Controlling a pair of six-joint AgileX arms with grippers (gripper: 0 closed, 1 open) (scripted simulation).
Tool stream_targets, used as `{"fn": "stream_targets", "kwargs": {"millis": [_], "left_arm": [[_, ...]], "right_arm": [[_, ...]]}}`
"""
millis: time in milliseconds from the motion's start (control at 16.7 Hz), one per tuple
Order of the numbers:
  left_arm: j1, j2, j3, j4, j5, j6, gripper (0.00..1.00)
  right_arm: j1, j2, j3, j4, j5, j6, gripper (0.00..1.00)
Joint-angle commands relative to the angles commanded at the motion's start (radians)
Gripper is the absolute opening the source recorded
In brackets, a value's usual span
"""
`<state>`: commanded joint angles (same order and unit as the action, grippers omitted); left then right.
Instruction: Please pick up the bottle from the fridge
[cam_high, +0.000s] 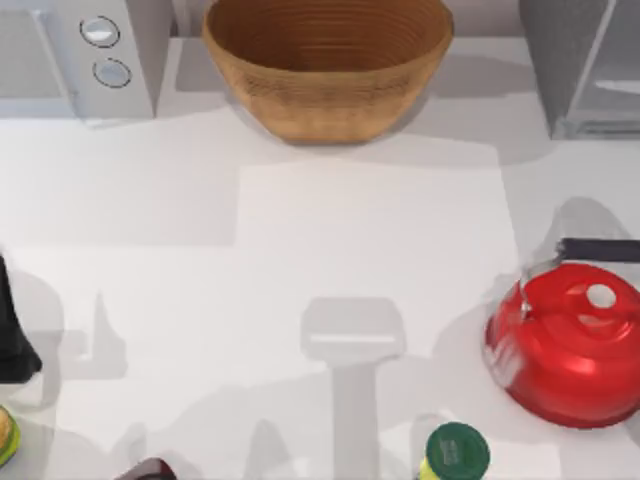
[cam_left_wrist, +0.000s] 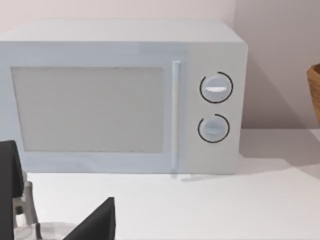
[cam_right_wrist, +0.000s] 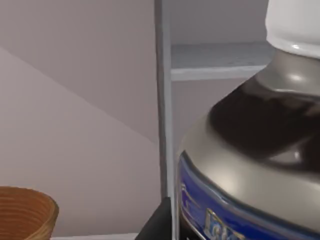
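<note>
At counter's back-right corner: fridge (cam_high: 585, 70). Bottle (cam_right_wrist: 250, 150) sits right up against right wrist camera, beside fridge's shelf edge; can't tell right gripper's finger state. Left gripper (cam_left_wrist: 60, 220) spread, facing microwave (cam_left_wrist: 120, 95).

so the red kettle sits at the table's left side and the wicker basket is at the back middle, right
Not quite. The red kettle sits at the table's right side, not its left; the top view shows it there, dark handle upward. The wicker basket is indeed at the back middle.
</note>
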<state>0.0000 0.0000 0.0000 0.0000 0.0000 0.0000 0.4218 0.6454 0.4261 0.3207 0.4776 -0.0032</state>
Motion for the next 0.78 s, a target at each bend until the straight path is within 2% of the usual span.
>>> {"fn": "stream_targets", "kwargs": {"millis": [480, 780], "left_arm": [[0.000, 0.000, 0.000, 0.000, 0.000, 0.000, 1.00], [0.000, 0.000, 0.000, 0.000, 0.000, 0.000, 1.00]], "right_arm": [[0.528, 0.823, 0.341, 0.299, 0.512, 0.053, 0.00], [0.801, 1.226, 0.534, 0.483, 0.775, 0.074, 0.00]]}}
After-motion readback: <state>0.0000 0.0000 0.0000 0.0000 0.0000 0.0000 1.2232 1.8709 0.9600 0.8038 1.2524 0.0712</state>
